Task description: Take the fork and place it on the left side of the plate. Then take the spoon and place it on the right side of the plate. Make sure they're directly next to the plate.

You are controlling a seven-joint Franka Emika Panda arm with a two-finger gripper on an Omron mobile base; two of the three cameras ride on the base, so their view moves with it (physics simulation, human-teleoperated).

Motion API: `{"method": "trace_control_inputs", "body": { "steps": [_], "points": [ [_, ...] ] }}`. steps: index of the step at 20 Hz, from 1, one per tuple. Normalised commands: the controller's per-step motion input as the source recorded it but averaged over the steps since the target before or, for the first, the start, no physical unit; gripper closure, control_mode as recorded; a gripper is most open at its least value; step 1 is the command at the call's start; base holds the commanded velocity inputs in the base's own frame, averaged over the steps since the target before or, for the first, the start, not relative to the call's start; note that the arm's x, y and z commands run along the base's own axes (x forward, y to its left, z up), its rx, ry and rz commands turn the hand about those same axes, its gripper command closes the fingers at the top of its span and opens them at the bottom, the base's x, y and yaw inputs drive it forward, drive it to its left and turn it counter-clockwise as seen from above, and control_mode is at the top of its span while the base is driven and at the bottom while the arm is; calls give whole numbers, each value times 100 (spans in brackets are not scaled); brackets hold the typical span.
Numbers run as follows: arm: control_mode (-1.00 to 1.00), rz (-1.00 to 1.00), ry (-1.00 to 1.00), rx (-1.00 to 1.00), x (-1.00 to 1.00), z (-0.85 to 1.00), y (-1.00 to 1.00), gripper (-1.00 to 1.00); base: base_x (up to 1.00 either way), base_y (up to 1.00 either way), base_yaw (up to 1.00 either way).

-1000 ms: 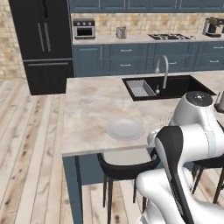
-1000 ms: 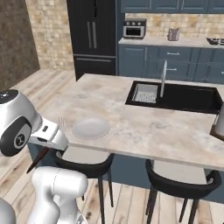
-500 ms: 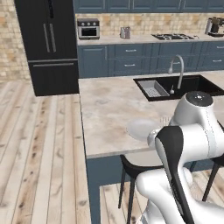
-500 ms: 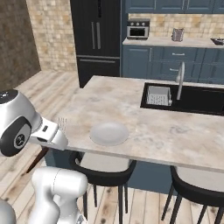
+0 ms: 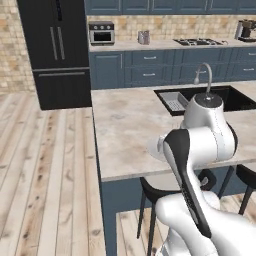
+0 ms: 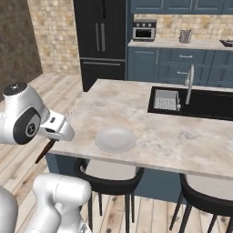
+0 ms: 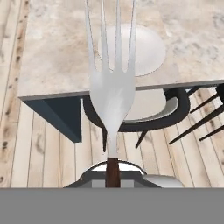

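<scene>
Left base view: arm (image 5: 200, 145) bulks in front; plate (image 5: 156, 148) peeks out at its left edge, on the counter (image 5: 125, 130) near the front rim.

Right base view: pincer (image 6: 58, 132) hangs off the counter's front left corner, clamped shut on the fork (image 6: 48, 146), dark handle slanting down and left below it, tines poking up above. Plate to the right of the pincer, apart from it, on the stone top. Sink (image 6: 195, 102) far beyond, right.

Hand view: fork (image 7: 111, 92) runs straight out from the pincer, tines over the plate (image 7: 138, 48) ahead. Stool (image 7: 144, 109) under the counter edge.
</scene>
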Motion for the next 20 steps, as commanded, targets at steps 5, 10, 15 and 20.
{"method": "trace_control_inputs", "body": {
  "steps": [5, 10, 15, 20],
  "points": [
    [-100, 8, 0, 0, 66, 0, -5, 100, 0, 0, 0],
    [-100, 4, 0, -2, 63, -11, 0, 100, 0, 0, 0],
    [-100, 5, 0, -3, 66, -27, 1, 100, 0, 0, 0],
    [-100, 2, 4, -6, 56, -48, 9, 100, 0, 0, 0]
  ]
}}
